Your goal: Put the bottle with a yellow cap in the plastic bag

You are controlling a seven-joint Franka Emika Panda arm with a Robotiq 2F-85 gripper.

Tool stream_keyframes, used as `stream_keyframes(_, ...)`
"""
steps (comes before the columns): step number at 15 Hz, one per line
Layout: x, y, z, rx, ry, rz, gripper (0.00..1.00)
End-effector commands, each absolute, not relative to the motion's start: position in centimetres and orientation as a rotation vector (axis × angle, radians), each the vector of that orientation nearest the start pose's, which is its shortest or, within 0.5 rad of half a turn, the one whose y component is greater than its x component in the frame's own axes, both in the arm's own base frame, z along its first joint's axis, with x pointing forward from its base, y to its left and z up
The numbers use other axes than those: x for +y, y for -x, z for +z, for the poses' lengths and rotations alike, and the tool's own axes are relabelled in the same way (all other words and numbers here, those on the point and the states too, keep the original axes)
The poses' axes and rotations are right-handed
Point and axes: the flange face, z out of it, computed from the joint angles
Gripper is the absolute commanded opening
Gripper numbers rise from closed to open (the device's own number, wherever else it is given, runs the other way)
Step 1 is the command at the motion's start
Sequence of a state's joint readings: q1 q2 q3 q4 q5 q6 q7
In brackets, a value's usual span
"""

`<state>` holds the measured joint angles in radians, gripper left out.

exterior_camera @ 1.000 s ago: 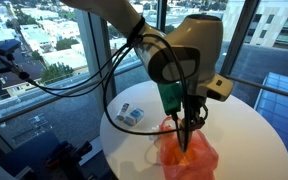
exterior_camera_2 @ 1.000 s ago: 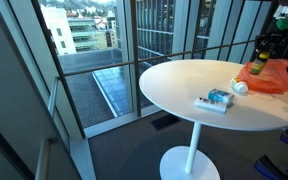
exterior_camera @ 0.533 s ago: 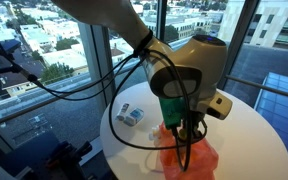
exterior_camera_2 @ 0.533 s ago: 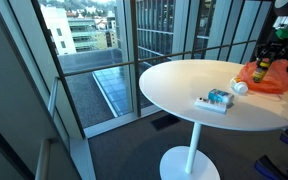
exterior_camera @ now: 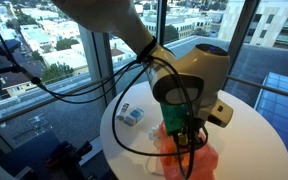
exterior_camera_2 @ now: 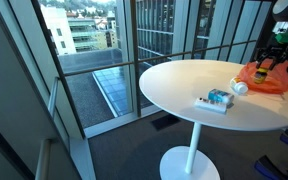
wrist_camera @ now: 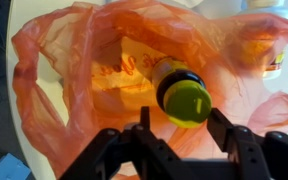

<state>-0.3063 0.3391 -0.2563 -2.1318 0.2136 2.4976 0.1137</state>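
The bottle with a yellow cap (wrist_camera: 184, 98) stands inside the open orange plastic bag (wrist_camera: 74, 70), cap toward the wrist camera. My gripper (wrist_camera: 181, 122) is open, its two fingers spread on either side of the cap, just above it. In both exterior views the gripper (exterior_camera: 186, 140) (exterior_camera_2: 270, 64) is lowered into the mouth of the bag (exterior_camera: 199, 162) (exterior_camera_2: 280, 80) on the round white table (exterior_camera: 254, 130) (exterior_camera_2: 174, 90). The bottle's body is visible between the fingers there.
A small blue and white box (exterior_camera: 131, 116) (exterior_camera_2: 215, 100) lies on the table near its window-side edge. A white bottle (exterior_camera_2: 239, 88) sits between the box and the bag. Large glass windows surround the table. Cables hang from the arm.
The gripper has come down with the bottle into the bag's mouth. The bottle, seen above the bag a second ago, now sits within it.
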Motion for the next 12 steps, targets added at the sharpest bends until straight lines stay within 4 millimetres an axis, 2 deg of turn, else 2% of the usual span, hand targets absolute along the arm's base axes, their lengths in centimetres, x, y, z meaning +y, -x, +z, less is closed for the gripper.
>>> stream_keyframes(1,-30.4,-49.6,27.0,1.198,2.861,-0.093,0.94)
stream_keyframes(3,-29.6,-49.8,28.1,1.168,2.872,-0.109,1.0)
stream_keyframes(7,-27.1,-50.3,30.8,1.089,2.917,-0.114,1.0)
stream_keyframes(12,-22.6,-50.4,34.9,0.916,2.98,0.033,1.0)
